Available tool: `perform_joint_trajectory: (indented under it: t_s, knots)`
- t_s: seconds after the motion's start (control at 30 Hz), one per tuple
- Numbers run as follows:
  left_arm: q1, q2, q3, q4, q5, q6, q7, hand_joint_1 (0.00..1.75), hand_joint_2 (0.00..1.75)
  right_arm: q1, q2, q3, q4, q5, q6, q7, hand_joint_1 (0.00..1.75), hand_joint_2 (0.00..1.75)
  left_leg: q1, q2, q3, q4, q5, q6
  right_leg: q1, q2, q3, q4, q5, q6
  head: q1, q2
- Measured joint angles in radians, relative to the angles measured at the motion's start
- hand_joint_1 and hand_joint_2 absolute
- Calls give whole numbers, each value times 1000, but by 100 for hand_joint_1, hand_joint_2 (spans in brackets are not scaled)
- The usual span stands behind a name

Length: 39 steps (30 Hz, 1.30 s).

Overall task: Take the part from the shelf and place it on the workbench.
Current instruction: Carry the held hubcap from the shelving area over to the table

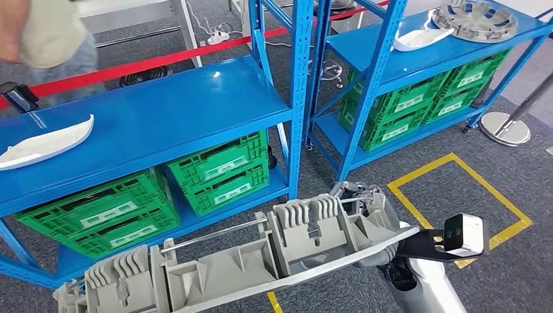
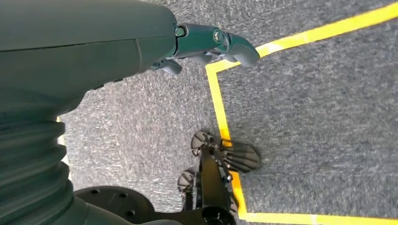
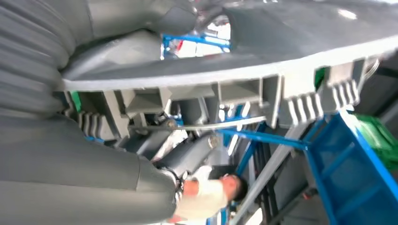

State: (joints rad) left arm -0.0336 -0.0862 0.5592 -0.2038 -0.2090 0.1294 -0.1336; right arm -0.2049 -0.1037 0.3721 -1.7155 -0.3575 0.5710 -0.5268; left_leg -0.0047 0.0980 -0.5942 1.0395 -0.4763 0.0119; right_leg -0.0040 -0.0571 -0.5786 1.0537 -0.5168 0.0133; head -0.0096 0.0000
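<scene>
A long grey plastic part (image 1: 222,267) with ribbed clips and a thin metal rod lies across the bottom of the head view, tilted up to the right. My right hand (image 1: 366,212) grips its right end from below, the silver arm coming up under it. Seen from the right wrist, the hand (image 3: 94,173) wraps the part (image 3: 234,70), with the thumb over its smooth face and the dark fingers (image 3: 187,157) under its ribbed side. My left hand (image 2: 206,44) hangs over the grey carpet, holding nothing, its fingers apart.
Two blue shelf racks (image 1: 163,111) (image 1: 417,59) stand ahead with green crates (image 1: 222,173) below. White parts (image 1: 45,143) (image 1: 420,39) and a wheel cover (image 1: 475,19) lie on top. A person (image 1: 45,39) stands behind red tape (image 1: 163,62). Yellow floor lines (image 1: 456,195) and a stanchion base (image 1: 505,127) are to the right.
</scene>
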Motion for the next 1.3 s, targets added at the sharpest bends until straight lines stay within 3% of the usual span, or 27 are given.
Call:
perform_joint_trajectory:
  t_s: [0.1,0.17,0.23,0.3,0.33,0.37,0.4,0.47,0.5,0.53,0.6,0.67,0.73,0.8,0.83,0.87,0.9,0.97,1.0,1.03,1.1,1.13,1.2,1.27,1.3]
  knots:
    - [-1,0,0,-1,-1,-5,-3,0,175,1,-3,0,-1,0,-3,0,175,175,2,19,3,-1,1,-19,2,20,-4,-13,11,-18,-1,0]
    - [-2,-1,0,-1,-2,-8,-6,0,175,3,-5,-1,-1,2,-6,0,175,175,6,-15,-6,26,-24,-33,-4,39,-6,-20,22,-27,-4,0]
    - [0,-2,0,-1,-3,-10,-7,0,175,5,-7,-1,-1,6,-10,-1,175,175,11,-70,-46,127,-90,-44,-9,59,-11,-23,29,-33,-9,0]
    - [3,-1,1,0,-3,-12,-8,0,175,11,-8,0,-1,9,-12,-2,175,175,13,-89,-93,246,-143,-48,-9,82,-18,-21,34,-33,-13,0]
    - [4,-2,1,0,-3,-14,-7,0,175,14,-9,-1,-1,11,-13,-2,175,175,13,-91,-99,266,-144,-48,-9,94,-20,-21,36,-31,-14,0]
    - [4,-2,1,0,-3,-16,-7,0,175,17,-10,-1,-1,13,-13,-2,175,175,13,-93,-85,245,-125,-46,-10,107,-22,-20,38,-29,-15,0]
    - [4,-3,2,0,-3,-17,-7,0,175,18,-11,-1,-1,15,-13,-2,175,175,14,-101,-53,187,-93,-44,-11,119,-22,-20,40,-26,-15,0]
    - [3,-5,2,1,-3,-19,-7,0,175,19,-14,-1,-2,19,-13,-2,175,175,18,-144,18,49,-44,-39,-12,142,-25,-19,44,-17,-16,0]
    - [2,-6,2,1,-3,-21,-7,0,175,19,-15,-1,-2,22,-13,-2,175,175,18,-161,38,6,-34,-36,-13,152,-28,-19,47,-11,-15,0]
    - [1,-7,3,1,-3,-22,-7,0,175,19,-17,-1,-3,26,-14,-2,175,175,16,-171,46,-12,-34,-32,-15,162,-31,-21,51,-4,-15,0]
    - [-1,-9,6,2,-5,-25,-6,0,175,20,-22,-2,-4,32,-16,-2,175,175,13,-152,47,-17,-29,-18,-18,177,-36,-26,59,11,-15,0]
    - [-3,-11,8,1,-13,-27,-7,0,175,20,-28,-5,-6,35,-19,-1,175,175,13,-128,50,-26,-21,-1,-15,145,-50,-3,43,20,-12,0]
    - [-2,-12,8,1,-20,-28,-10,0,175,17,-33,-7,-7,38,-23,0,175,175,12,-102,47,-31,-17,10,-11,91,-96,95,-16,24,-5,0]
    - [-1,-12,8,2,-22,-29,-11,0,175,16,-35,-8,-8,41,-29,1,175,175,7,-74,43,-29,-16,14,-10,74,-154,223,-74,28,-1,0]
    - [-1,-11,8,2,-23,-29,-12,0,175,16,-37,-8,-8,41,-31,2,175,175,6,-60,41,-28,-16,15,-10,71,-164,252,-81,29,-1,0]
    - [-2,-11,8,2,-24,-31,-12,0,175,15,-39,-8,-8,42,-32,3,175,175,5,-47,39,-26,-17,15,-10,69,-154,242,-69,29,0,0]
    - [-3,-12,8,2,-25,-32,-12,0,175,15,-41,-9,-8,42,-32,3,175,175,4,-34,39,-24,-17,15,-9,62,-123,193,-44,27,0,0]
    - [-5,-12,8,2,-30,-34,-12,0,175,12,-44,-9,-8,42,-32,3,175,175,0,-13,38,-17,-22,10,-4,19,-39,53,5,16,2,0]
    - [-6,-12,8,2,-32,-34,-11,0,175,11,-44,-9,-8,42,-32,2,175,175,-2,-4,38,-14,-24,5,-1,1,-13,6,17,10,2,0]
    - [-7,-13,8,2,-33,-34,-11,0,175,10,-45,-10,-8,42,-32,0,175,175,-4,4,39,-12,-26,0,3,-10,-2,-18,21,4,2,0]
    - [-8,-14,9,1,-35,-34,-11,0,175,10,-49,-12,-8,42,-32,-4,175,175,-4,21,42,-15,-26,-10,4,7,-6,-24,25,-7,1,0]
    - [-9,-15,9,1,-37,-34,-11,0,175,10,-52,-14,-8,42,-32,-5,175,175,-3,18,42,-13,-28,-16,1,16,-7,-28,29,-12,1,0]
    - [-10,-18,8,1,-39,-34,-11,0,175,10,-55,-18,-8,42,-32,-7,175,175,0,-30,25,32,-63,-29,-7,36,-8,-35,39,-21,-2,0]
    - [-8,-20,8,2,-41,-34,-9,0,175,12,-57,-20,-9,42,-33,-8,175,175,6,-83,-28,156,-133,-39,-10,57,-12,-37,44,-26,-7,0]
    - [-7,-21,8,3,-44,-34,-7,0,175,16,-58,-21,-9,42,-34,-9,175,175,7,-91,-56,222,-161,-41,-10,68,-14,-37,45,-26,-8,0]
